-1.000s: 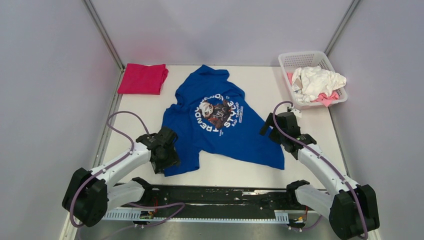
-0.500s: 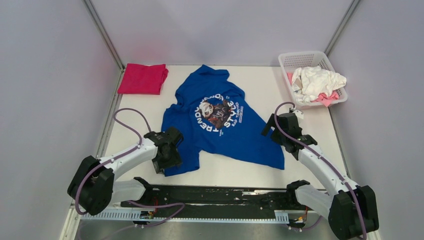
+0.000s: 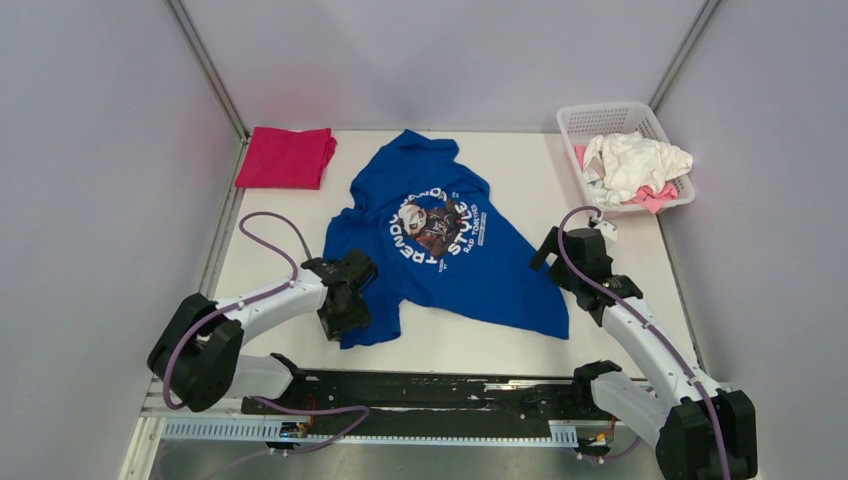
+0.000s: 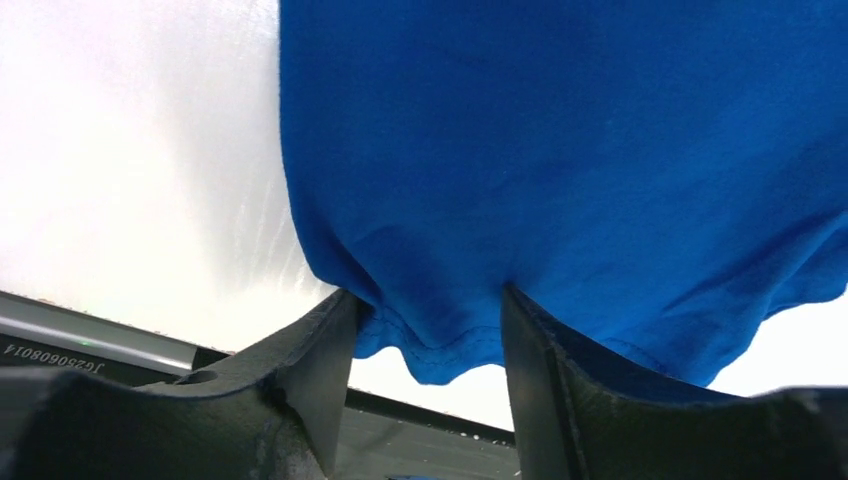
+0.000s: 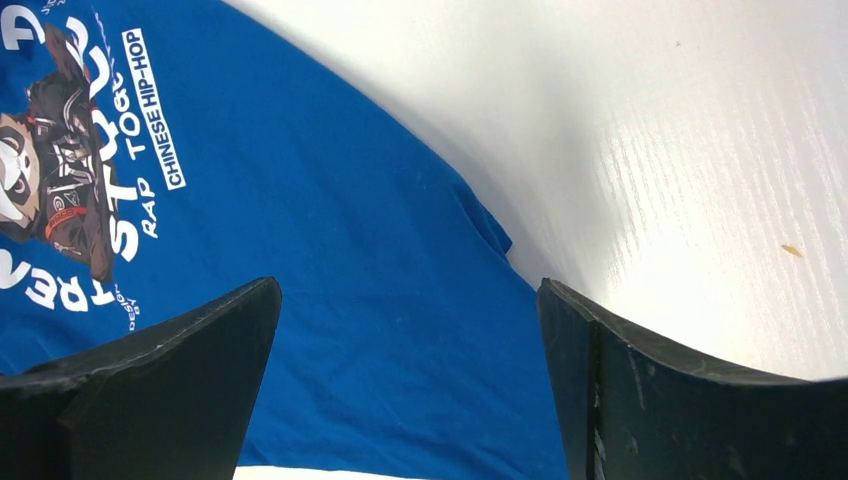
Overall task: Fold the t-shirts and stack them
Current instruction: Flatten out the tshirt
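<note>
Fold of blue t-shirt [image 3: 455, 275] just starting. Left gripper [image 4: 425, 315] closing on hem corner. Right gripper [image 5: 405, 295] spread apart, shirt's side edge right beneath it. Next, probably: right drops and pinches that edge.

The table [image 3: 470, 345] is white with a faint wood grain and is walled in by pale panels on three sides. A blue t-shirt [image 3: 480, 270] lies spread across the middle, printed side up. It sits crooked and a bit rumpled, with one corner close to the near edge on the left and another drawn out toward the near right. A magenta t-shirt [image 3: 287, 157] lies folded flat in the far left corner, well apart from the blue one. A white plastic basket [image 3: 605, 110] stands in the far right corner. A black rail [image 3: 450, 388] runs along the near edge. There is a tiny brown speck [image 5: 790, 250] on the bare surface to the right.
</note>
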Robot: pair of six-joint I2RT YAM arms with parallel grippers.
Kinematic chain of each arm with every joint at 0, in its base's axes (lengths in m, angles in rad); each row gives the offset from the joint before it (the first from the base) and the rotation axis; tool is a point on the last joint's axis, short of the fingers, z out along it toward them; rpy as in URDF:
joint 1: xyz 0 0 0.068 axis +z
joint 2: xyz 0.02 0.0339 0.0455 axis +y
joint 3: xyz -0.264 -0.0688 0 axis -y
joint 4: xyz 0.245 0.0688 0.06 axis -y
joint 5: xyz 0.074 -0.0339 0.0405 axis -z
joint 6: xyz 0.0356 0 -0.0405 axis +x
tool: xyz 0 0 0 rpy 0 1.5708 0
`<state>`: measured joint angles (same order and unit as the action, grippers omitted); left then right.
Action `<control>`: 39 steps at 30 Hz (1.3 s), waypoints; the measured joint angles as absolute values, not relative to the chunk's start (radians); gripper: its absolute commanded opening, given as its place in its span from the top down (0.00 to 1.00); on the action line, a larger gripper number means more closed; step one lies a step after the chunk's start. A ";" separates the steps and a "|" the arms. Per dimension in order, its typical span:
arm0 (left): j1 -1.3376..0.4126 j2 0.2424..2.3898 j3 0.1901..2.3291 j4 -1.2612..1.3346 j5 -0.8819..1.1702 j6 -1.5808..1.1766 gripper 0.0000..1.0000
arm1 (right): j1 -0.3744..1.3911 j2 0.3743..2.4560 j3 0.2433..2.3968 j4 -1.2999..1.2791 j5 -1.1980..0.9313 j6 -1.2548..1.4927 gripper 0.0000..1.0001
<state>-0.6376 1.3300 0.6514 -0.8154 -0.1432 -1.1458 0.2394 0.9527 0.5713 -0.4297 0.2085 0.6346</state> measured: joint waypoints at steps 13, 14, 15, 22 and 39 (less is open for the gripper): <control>-0.667 1.223 0.583 -0.807 -0.167 -1.219 1.00 | 0.228 0.955 0.569 -0.430 0.212 0.635 0.00; -0.667 1.219 0.582 -0.805 -0.167 -1.223 1.00 | 0.227 0.956 0.569 -0.430 0.212 0.636 0.00; -0.668 1.218 0.581 -0.802 -0.166 -1.223 1.00 | 0.226 0.956 0.569 -0.431 0.212 0.637 0.00; -0.677 1.190 0.576 -0.746 -0.158 -1.173 1.00 | 0.226 0.915 0.569 -0.533 0.220 0.696 0.00; -0.680 1.085 0.529 -0.564 -0.164 -1.051 1.00 | 0.221 0.818 0.483 -0.836 0.201 1.033 0.20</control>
